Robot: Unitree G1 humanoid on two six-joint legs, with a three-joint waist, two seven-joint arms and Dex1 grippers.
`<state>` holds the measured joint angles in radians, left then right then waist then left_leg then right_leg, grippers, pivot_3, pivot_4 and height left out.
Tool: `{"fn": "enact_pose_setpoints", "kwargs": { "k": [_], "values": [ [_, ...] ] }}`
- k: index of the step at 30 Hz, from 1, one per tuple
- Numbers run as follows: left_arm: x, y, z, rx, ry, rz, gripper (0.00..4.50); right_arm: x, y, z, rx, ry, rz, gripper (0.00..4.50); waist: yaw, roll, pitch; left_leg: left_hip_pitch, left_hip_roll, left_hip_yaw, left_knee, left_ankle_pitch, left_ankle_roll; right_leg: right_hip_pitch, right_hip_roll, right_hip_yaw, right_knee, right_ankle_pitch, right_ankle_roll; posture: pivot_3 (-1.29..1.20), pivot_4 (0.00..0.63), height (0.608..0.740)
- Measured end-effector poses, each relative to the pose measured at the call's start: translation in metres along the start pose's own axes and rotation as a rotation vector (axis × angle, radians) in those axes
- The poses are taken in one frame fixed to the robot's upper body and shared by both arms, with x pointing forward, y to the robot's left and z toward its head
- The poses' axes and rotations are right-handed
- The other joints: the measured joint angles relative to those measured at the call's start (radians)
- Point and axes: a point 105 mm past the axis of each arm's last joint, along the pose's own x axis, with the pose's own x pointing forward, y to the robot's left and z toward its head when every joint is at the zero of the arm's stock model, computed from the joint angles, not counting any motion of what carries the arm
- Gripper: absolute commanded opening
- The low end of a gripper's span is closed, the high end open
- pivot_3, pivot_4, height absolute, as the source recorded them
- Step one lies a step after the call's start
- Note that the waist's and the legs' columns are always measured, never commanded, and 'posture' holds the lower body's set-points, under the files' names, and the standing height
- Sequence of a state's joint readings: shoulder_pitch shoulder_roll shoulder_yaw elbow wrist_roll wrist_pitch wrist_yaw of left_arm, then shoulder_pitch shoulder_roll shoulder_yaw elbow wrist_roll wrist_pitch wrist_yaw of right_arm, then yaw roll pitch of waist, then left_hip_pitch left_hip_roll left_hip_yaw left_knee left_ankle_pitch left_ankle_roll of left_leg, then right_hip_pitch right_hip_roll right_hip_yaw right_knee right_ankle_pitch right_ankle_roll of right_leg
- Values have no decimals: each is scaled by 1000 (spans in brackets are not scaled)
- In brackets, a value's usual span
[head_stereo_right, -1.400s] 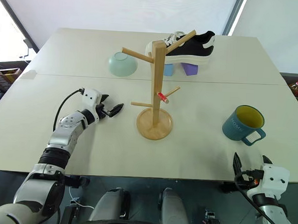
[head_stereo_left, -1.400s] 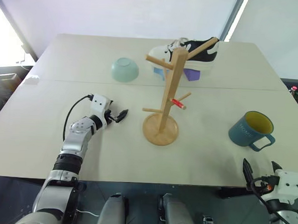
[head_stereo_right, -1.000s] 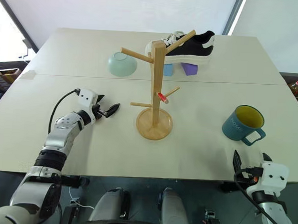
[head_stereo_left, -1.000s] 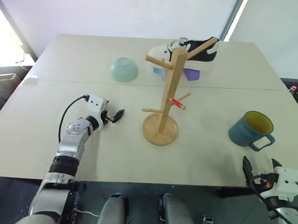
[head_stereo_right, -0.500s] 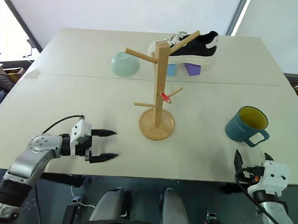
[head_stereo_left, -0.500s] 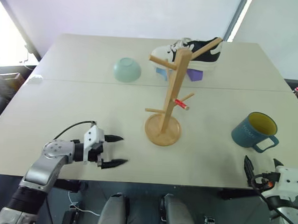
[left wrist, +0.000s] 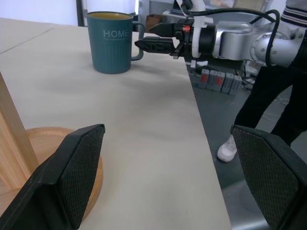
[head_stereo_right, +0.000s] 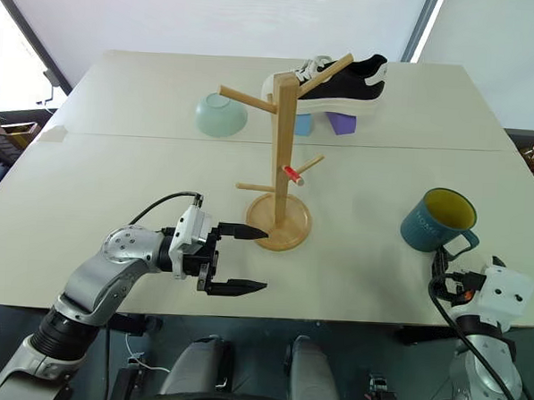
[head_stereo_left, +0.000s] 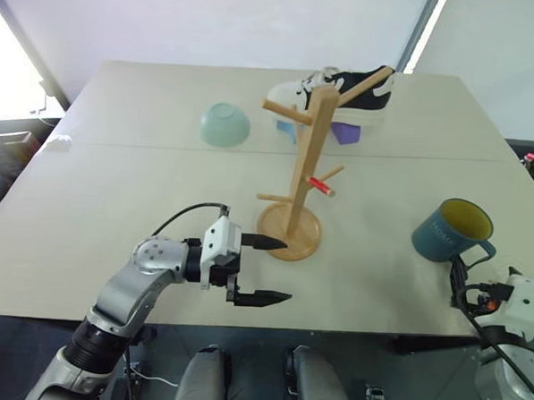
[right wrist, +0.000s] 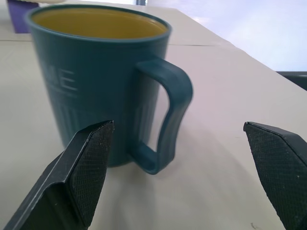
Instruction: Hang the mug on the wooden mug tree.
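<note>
Standing upright on the table (head_stereo_left: 116, 183) at about three o'clock from the wooden mug tree (head_stereo_left: 297, 166), the mug (head_stereo_left: 450, 230) is not yet grasped. Right gripper (right wrist: 178, 178) faces its handle, jaws spread; left gripper (head_stereo_left: 263, 270) spread, empty. Grasping and hanging remain.

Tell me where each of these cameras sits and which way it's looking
Head eyes: on the head, looking down over the table; show mug tree, mug, left gripper, right gripper.
Left wrist: looks between its open jaws across the table at the mug and the right gripper.
Right wrist: looks between its open jaws at the mug's handle.
Shared: every view shows the mug.
</note>
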<state>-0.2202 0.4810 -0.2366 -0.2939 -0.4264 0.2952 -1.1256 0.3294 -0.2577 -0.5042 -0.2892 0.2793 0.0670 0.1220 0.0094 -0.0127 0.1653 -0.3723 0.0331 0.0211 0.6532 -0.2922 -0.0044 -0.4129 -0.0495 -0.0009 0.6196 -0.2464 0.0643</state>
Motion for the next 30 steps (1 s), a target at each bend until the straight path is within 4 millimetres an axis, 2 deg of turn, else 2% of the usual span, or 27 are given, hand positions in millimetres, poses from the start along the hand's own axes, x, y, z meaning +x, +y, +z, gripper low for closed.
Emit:
{"fn": "enact_pose_setpoints", "kwargs": {
  "k": [5,18,21,27,28,30],
  "values": [
    [0,0,1,6,-2,1,4500,1,-8,-6,-1,27,-39,4436,0,0,0,0,0,0,0,0,0,0,0,1,0,0,0,0,150,740],
    [0,2,1,6,-4,17,4500,16,-10,-8,11,30,-60,4436,-3,0,0,0,0,0,0,0,0,0,1,2,0,0,0,0,150,740],
    [0,2,1,6,-4,18,4500,18,-10,-10,21,40,-65,3616,-3,0,0,0,0,0,0,0,0,0,1,2,0,0,0,0,150,740],
    [1,3,1,7,-6,25,4500,21,-7,-11,44,42,-49,442,-2,0,0,0,0,0,0,0,0,0,1,2,0,0,0,0,150,740],
    [1,3,1,7,-6,26,4500,21,-6,-11,52,43,-41,54,-3,0,0,0,0,0,0,0,0,0,1,2,0,0,0,0,150,740],
    [1,3,1,8,-8,28,4500,23,-2,-6,59,25,-22,54,-3,0,0,0,0,0,0,0,0,1,1,2,0,0,0,0,150,740]
  ]
}}
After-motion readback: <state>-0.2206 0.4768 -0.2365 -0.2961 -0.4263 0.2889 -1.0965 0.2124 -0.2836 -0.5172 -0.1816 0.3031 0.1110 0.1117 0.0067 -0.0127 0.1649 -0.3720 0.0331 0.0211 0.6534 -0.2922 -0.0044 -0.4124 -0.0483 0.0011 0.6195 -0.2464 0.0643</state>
